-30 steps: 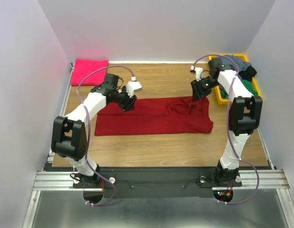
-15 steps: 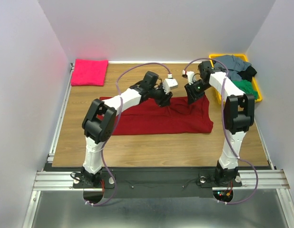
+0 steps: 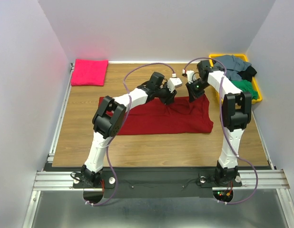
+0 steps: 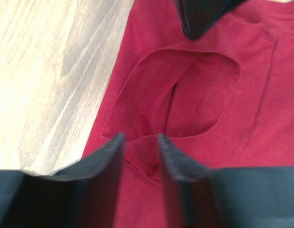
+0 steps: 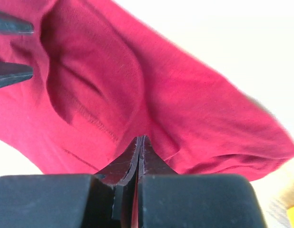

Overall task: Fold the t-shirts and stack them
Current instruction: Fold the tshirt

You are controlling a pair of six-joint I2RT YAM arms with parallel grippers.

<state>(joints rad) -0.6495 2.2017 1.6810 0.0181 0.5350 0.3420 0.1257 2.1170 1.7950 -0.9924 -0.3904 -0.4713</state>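
Crimson t-shirt: lay spread flat on the table, looked light and limp, best pinched by the collar edge; was overhung there by the right gripper, jaws shut on nothing, and straddled by the left gripper, jaws half open, gripping nothing.

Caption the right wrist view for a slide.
Right gripper, fingers shut, is over the crimson t-shirt; the left gripper is open at the neckline.
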